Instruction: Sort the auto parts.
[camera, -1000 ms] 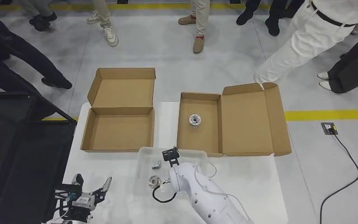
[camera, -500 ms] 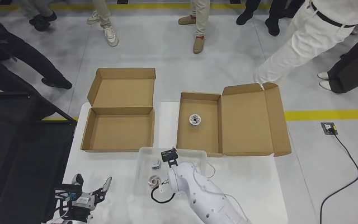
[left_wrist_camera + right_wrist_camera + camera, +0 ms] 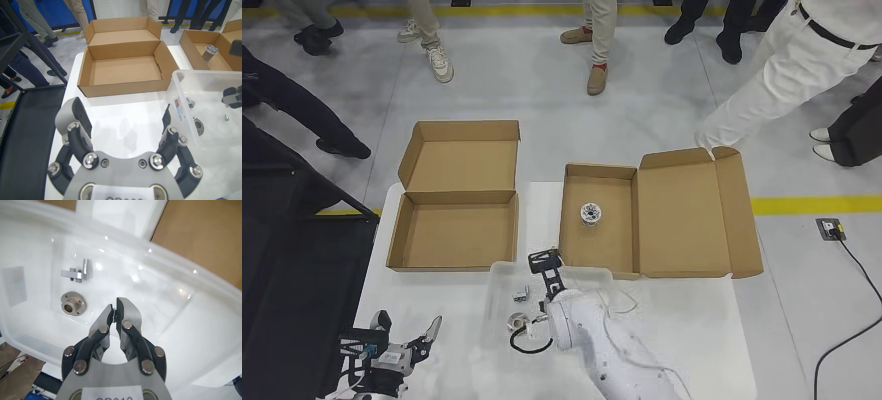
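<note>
Above the clear bin [image 3: 170, 262], the right gripper [image 3: 114, 313] pinches what looks like a tiny silvery piece [image 3: 114, 308] (flange [image 3: 73, 303] and bracket [image 3: 77, 273] lie nearby), probably to box it, while the left gripper [image 3: 124, 115] hangs spread, uninvolved.

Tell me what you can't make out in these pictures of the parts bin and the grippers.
Right wrist view: the small silver piece pinched in the right gripper is mostly covered by the fingers and too small to identify.
Top view: the right arm hides that gripper's fingertips and part of the clear bin.
Left wrist view: the right gripper is cut off by the picture edge.
</note>
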Robot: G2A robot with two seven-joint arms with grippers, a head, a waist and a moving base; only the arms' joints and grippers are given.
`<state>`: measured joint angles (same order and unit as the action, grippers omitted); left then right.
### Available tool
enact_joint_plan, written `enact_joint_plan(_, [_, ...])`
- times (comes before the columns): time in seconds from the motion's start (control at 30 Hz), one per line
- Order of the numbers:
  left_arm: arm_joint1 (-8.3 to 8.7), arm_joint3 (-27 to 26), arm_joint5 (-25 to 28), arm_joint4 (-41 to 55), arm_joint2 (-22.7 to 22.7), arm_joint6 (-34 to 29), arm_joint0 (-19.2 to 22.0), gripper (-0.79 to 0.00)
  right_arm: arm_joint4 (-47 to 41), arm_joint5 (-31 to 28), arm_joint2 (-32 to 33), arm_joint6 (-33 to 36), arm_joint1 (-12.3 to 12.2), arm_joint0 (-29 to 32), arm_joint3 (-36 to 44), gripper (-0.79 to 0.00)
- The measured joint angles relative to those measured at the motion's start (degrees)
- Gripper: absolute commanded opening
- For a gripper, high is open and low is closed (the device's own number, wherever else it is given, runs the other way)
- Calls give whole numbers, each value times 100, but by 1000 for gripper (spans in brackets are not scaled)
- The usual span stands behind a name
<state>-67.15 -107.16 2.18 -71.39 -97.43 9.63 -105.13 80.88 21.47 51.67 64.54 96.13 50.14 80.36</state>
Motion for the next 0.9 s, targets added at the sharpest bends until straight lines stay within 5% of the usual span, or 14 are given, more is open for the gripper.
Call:
enact_joint_plan(0.17, [0,0,0,0,0,0,0,0,684,-174,286,-561,-171,858,1517,-785])
enact_joint_plan(0.33, [0,0,0,0,0,0,0,0,799,-256,583,-1496,-235,1304,2085,-785])
enact_joint_plan(0.57, [0,0,0,0,0,0,0,0,577,-99,903,-2775,-215,1227,1662,-785])
enact_joint_plan(0.9, [0,0,0,0,0,0,0,0,46,-6,1108,-3180,-87,203,-8,-785])
